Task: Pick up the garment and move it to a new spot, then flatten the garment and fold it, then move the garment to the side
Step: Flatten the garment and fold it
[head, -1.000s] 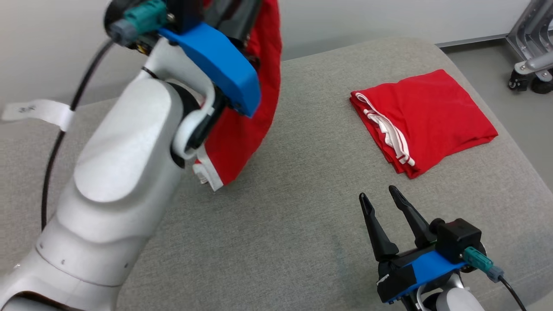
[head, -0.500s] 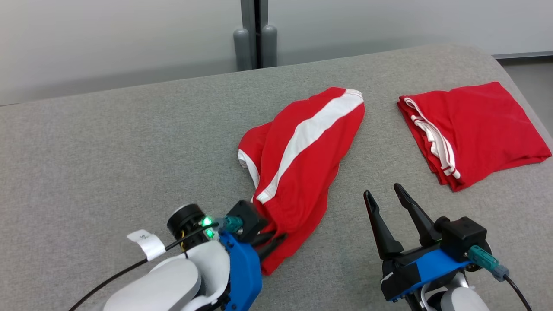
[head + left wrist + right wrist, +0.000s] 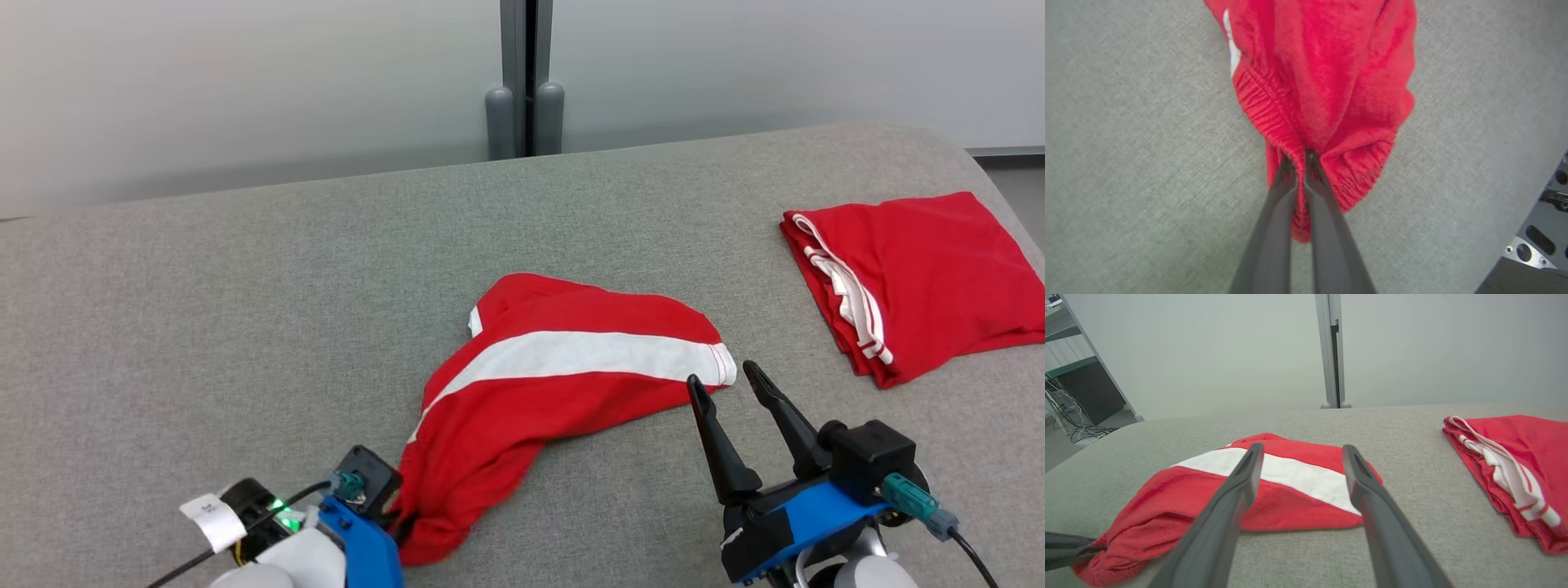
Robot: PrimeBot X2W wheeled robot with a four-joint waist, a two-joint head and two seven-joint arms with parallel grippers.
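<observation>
Jaws of the left gripper pinched tight on the red garment's elastic waistband; the right gripper's stand wide apart, empty.
The garment lies crumpled, white stripe up, midway across the grey surface, its striped end just beside the right gripper; a folded red garment sits well apart at right.

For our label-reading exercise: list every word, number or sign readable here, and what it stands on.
No text is readable.
A white tag on the left arm's cable: dark marks, too blurred to read.
The striped red garment and the folded red garment: no lettering.
</observation>
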